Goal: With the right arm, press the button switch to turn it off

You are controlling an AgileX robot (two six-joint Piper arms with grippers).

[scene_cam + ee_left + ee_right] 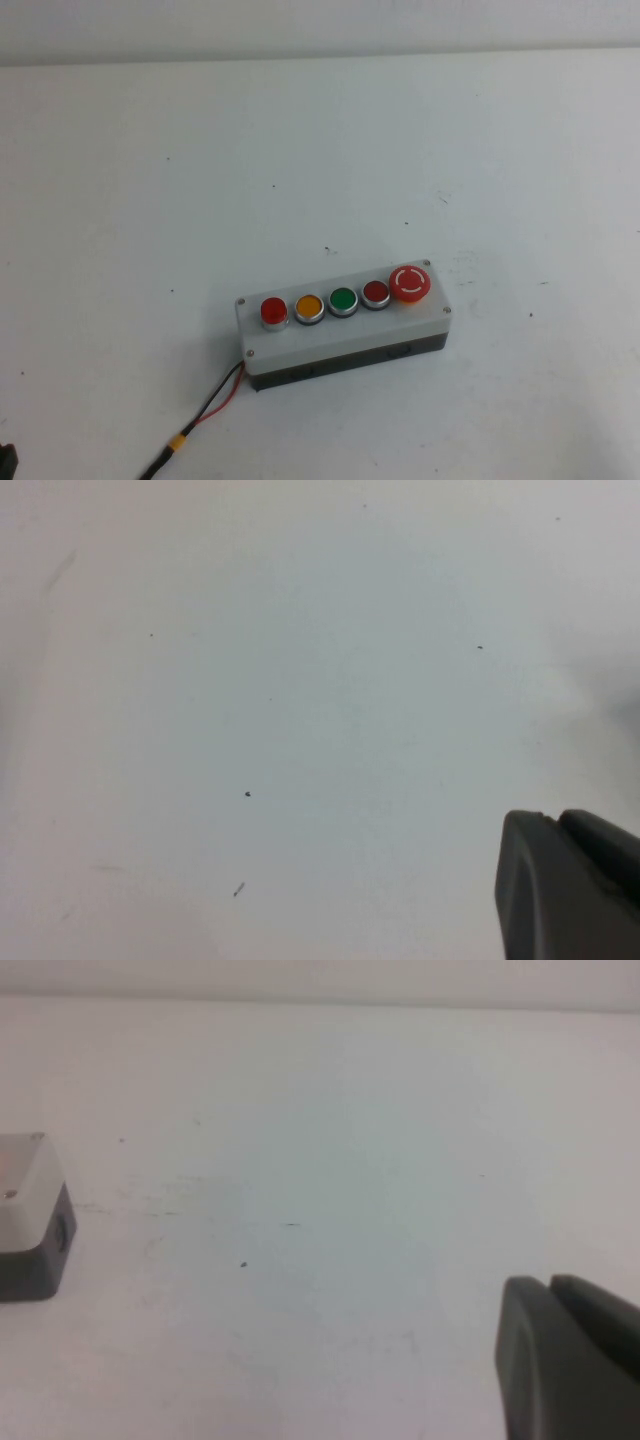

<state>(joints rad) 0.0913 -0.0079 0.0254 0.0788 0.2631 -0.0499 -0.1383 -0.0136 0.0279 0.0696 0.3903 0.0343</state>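
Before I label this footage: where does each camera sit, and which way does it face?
High view: raised on the robot's side, angled down at the grey box and button switch; the left gripper's tip just shows in the bottom left corner.
Left wrist view: faces bare table; left gripper at the edge.
Right wrist view: faces the table, box end and right gripper.
High and right wrist views share the box.

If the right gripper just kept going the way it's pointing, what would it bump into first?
Probably nothing: ahead of the right gripper lies bare white table. The grey box sits off to one side. The left gripper is parked over bare table.
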